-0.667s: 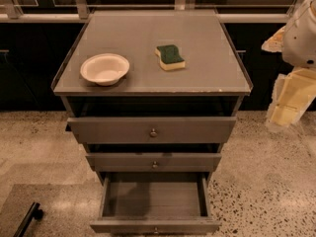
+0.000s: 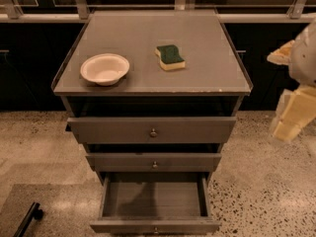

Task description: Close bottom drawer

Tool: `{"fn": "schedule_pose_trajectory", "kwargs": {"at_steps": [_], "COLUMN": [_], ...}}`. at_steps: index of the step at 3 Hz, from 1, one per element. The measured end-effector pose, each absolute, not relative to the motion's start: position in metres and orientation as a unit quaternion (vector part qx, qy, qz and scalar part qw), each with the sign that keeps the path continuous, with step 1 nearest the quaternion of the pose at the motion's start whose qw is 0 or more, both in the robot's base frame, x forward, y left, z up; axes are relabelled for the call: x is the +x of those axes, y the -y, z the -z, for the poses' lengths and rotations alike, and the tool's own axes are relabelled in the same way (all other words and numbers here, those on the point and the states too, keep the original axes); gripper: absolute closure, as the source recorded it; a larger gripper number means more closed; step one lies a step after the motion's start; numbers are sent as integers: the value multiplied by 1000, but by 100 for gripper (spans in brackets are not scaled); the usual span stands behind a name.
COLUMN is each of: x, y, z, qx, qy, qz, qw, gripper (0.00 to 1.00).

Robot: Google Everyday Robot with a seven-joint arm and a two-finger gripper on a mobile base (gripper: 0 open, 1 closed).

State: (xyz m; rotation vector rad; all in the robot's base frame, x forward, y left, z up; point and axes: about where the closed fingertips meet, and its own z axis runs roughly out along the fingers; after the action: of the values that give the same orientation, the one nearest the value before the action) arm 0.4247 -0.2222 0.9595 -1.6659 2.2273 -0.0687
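A speckled stone floor (image 2: 256, 191) runs under a grey drawer cabinet (image 2: 232, 105), with dark units and a metal rail (image 2: 266, 18) behind it and a grey mat (image 2: 54, 206) at the lower left of the camera view. A black bar-shaped object (image 2: 29, 218) lies on the mat; what it is cannot be told.

On the cabinet's tabletop (image 2: 148, 31), a white bowl (image 2: 104, 69) sits near the front left corner. A yellow sponge with a green face (image 2: 170, 57) lies about midway between the front and back edges, a little right of centre and well apart from the bowl.

Below the front edge, three drawers step outward. The top drawer (image 2: 153, 130) and the middle drawer (image 2: 154, 162) each stand slightly proud, with a dark gap above them. The bottom drawer (image 2: 155, 225) is pulled far out toward the camera. Its bare grey floor shows, and its slim front panel with a small round knob (image 2: 155, 229) sits at the very bottom of the view.

The gripper (image 2: 292, 116) hangs off the table's front right corner, higher than the tabletop. It is well apart from the cabinet and touches nothing. It is open.

As a judgement, none of the task is done yet. The gripper has to come down to the low front panel and push it in until it sits flush.
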Motion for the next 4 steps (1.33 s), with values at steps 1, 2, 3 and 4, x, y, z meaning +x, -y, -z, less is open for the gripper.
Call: {"fn": "schedule_pose_trajectory", "kwargs": {"at_steps": [1, 2, 3, 4], "x": [399, 373, 375, 384], "y": [238, 254, 257, 249], "z": [-905, -824, -736, -666], "qx": [-542, -479, -441, -427], "qy": [-813, -837, -850, -856], "qz": [-26, -90, -132, -167], "qw": [213, 247, 257, 239], "gripper": [0, 0, 0, 0]}}
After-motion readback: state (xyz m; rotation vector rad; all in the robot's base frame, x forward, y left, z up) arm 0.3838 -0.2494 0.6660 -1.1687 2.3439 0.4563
